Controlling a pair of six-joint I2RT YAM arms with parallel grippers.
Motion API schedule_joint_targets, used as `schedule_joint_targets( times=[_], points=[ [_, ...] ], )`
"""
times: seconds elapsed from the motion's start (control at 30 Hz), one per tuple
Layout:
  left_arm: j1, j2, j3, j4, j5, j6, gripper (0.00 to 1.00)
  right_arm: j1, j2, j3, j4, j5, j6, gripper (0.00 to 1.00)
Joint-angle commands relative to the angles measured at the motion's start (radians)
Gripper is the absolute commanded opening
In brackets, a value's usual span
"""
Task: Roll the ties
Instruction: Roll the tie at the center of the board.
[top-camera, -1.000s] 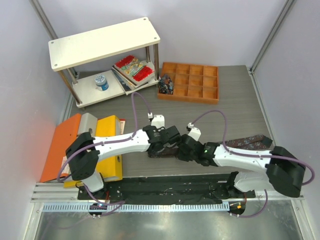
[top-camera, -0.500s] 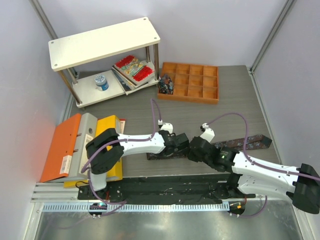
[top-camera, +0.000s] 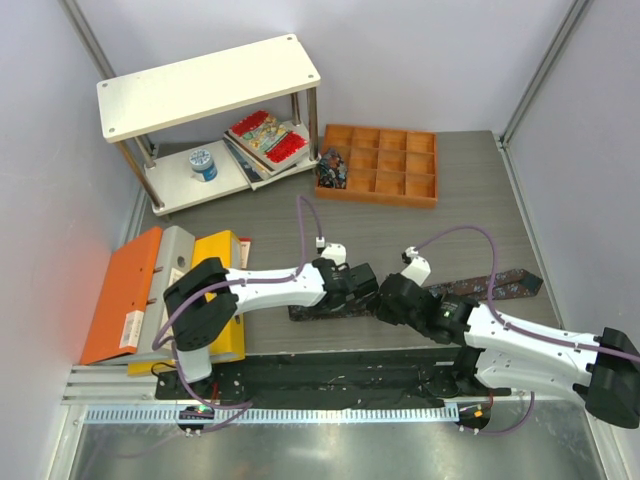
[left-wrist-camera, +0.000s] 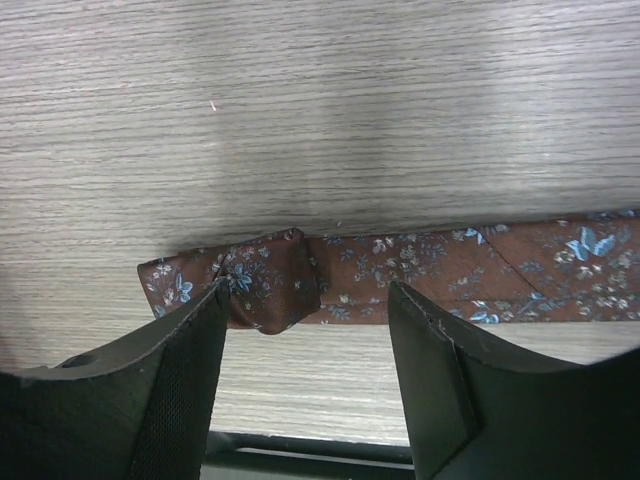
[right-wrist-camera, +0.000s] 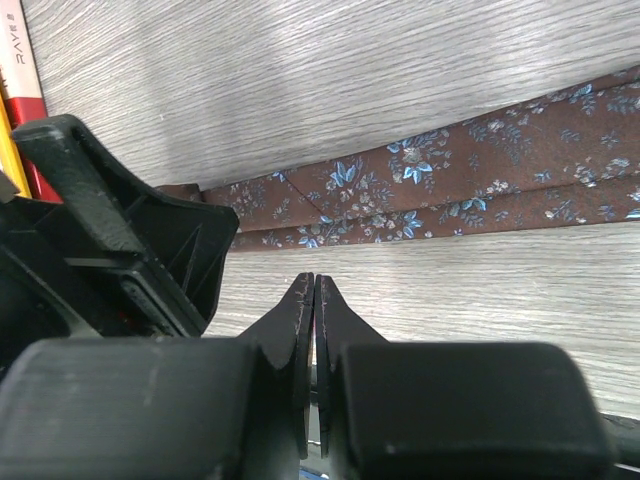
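Left arm (top-camera: 265, 287) reaches in low over the desk (left-wrist-camera: 300, 100) from the left, and the left claw (left-wrist-camera: 305, 300) hangs right above the folded end of the tie (left-wrist-camera: 420, 265). Its jaws are spread wide, a finger on either side of the fold, gripping nothing. Right arm (top-camera: 520, 335) stretches in flat from the right. The right claw (right-wrist-camera: 313, 290) sits just beside the tie, fingers pressed tight together, empty. The two claws are almost nose to nose.

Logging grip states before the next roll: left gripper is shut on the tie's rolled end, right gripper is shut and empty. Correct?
Not quite. The left gripper is open, not shut on the rolled end. The left wrist view shows its fingers spread wide to either side of the rolled end of the tie, not clamped on it. The rest holds: the right gripper is shut and empty.
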Motion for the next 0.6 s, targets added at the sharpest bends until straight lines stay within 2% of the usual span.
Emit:
schedule_joint_targets(
  times=[0.0, 0.33, 0.57],
  points=[
    [-0.005, -0.063, 0.037, -0.008, 0.001, 0.007, 0.65, -0.003, 0.002, 0.055, -0.012, 0.047, -0.005, 0.08],
    [-0.005, -0.152, 0.039, -0.066, -0.045, 0.015, 0.66, -0.001, 0.031, 0.1, 0.005, 0.014, -0.038, 0.07],
    [-0.001, -0.192, 0.033, -0.143, -0.111, -0.016, 0.61, -0.003, 0.117, 0.114, 0.191, -0.107, -0.084, 0.06]
  ],
)
